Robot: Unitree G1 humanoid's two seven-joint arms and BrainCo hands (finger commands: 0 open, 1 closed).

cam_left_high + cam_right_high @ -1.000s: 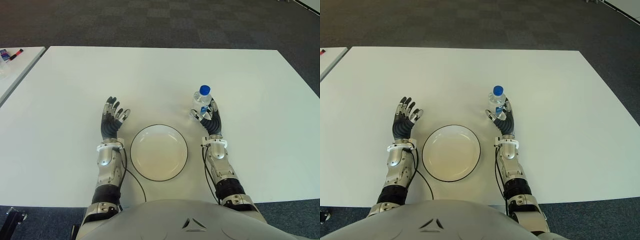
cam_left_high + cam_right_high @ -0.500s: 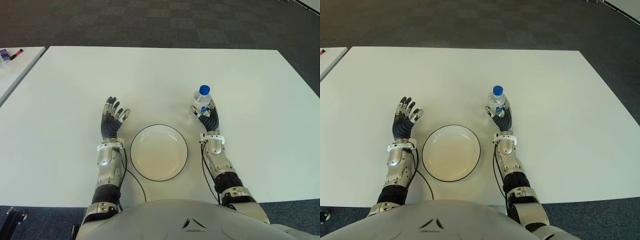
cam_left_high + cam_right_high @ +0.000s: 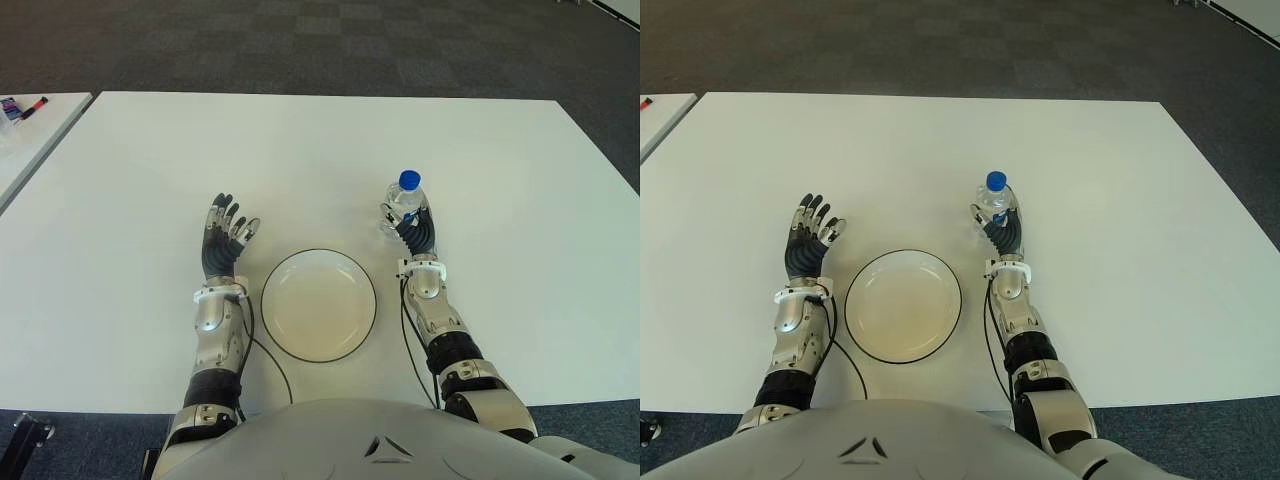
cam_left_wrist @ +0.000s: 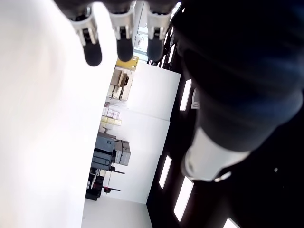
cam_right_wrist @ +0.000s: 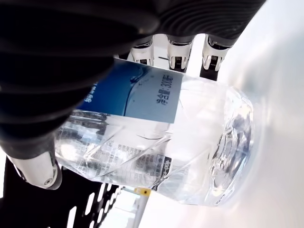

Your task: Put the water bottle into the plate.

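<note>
The clear water bottle [image 3: 404,203] with its blue cap and blue label stands upright on the desk [image 3: 500,180], right of centre, my right hand [image 3: 416,232] open around it. The empty white plate [image 3: 318,304] with a dark rim lies near my edge of the desk.

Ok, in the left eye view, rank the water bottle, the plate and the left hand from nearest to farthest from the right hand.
1. Water bottle: upright on the table, between the right hand's open fingers and thumb.
2. Plate: on the right hand's left side, nearer the robot.
3. Left hand: beyond the plate, on its left, fingers spread, holding nothing.

Clear water bottle [image 3: 404,203] with blue cap and blue label; white plate [image 3: 318,305] rimmed black; white table [image 3: 150,160]
</note>
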